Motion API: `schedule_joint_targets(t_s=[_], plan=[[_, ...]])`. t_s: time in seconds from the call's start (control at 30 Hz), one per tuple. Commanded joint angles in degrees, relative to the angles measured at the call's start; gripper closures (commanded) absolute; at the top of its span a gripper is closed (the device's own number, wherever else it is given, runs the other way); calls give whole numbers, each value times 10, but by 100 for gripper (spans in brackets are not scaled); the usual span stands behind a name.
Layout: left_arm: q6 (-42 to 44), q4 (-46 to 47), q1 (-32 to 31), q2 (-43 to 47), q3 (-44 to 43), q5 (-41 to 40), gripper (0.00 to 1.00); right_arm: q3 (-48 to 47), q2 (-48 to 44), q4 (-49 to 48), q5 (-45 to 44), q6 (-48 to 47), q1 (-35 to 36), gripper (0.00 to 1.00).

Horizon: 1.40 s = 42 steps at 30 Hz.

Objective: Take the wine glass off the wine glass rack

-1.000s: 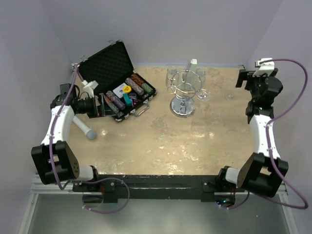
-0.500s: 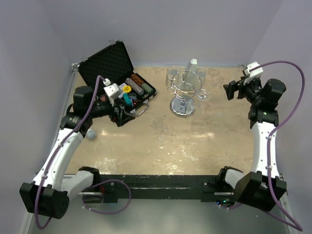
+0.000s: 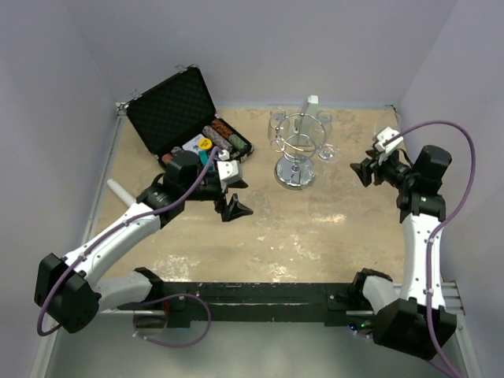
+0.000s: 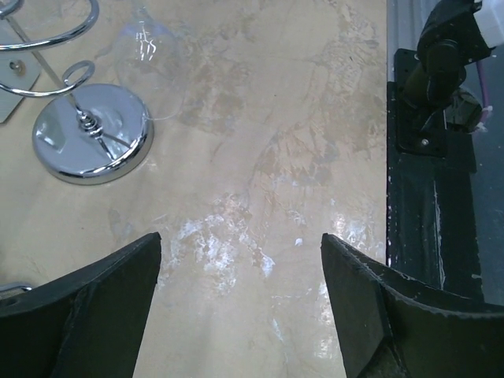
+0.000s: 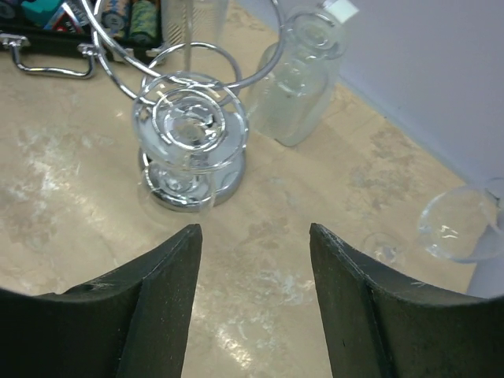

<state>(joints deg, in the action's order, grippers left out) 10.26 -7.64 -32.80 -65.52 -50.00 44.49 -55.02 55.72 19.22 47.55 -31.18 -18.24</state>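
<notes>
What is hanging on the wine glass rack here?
A wine glass hangs upside down, foot resting on a wire loop of the wine glass rack. Its bowl covers much of the rack's mirrored base. Far loops are partly hidden; they hold more glasses.

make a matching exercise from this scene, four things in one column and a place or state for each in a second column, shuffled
Things:
1. wine glass rack
2. wine glass
3. black case
4. left gripper

Places or states:
A. lid up, at the table's far left
B. open, over bare table to the left of the chrome stand
C. hanging upside down in a wire loop
D. standing on a round mirrored base, far middle of the table

Pairs: 1-D, 2-C, 3-A, 4-B
</notes>
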Motion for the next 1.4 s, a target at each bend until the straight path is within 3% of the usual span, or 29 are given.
schedule_joint_targets(t_s=[0.0,0.07,0.3,0.67,0.8,1.17,1.37], plan=[[23,25,0,14,-21,-34,12,44,-5,-41,54,-9,10,41],[30,4,0,14,-27,-41,11,56,6,-81,64,18,17,41],[49,-33,-1,7,-51,-68,10,76,104,-69,102,-71,51,46],[134,-138,1,-23,-124,-131,8,158,167,-426,119,168,116,49],[156,-171,1,-35,-151,-149,7,179,186,-503,122,210,117,50],[179,-211,1,-79,-211,-200,7,201,238,-652,124,299,117,59],[194,-208,4,-80,-217,-230,5,187,254,-634,117,292,116,61]])
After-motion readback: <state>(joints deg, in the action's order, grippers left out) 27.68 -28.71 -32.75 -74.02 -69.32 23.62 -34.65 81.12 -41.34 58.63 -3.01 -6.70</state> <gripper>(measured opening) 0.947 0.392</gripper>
